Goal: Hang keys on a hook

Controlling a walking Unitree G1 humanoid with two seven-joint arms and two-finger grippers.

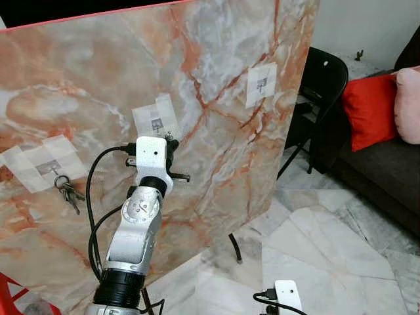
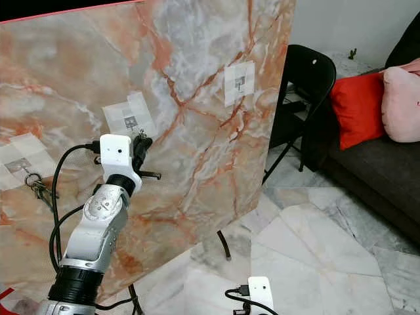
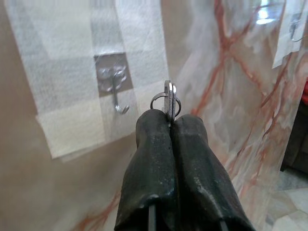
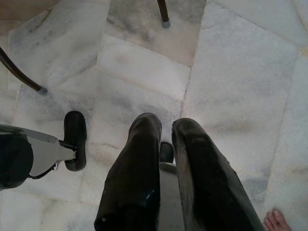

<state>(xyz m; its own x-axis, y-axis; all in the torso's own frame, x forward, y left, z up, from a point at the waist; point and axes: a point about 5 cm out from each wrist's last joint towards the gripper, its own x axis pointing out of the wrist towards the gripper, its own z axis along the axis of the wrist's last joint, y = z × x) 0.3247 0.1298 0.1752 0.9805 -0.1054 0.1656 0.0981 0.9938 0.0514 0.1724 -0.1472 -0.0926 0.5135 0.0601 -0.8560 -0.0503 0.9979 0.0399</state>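
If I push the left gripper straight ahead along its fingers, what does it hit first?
Most likely the taped patch on the marble board, just beside the middle hook. The left gripper, shut on the key ring, points slightly off the hook; depth is hard to judge.

left arm raised, its fingers pressed together; right arm hangs low, fingers parted

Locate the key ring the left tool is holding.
The key ring is pinched in the left tool, just short of the middle hook on the marble board.
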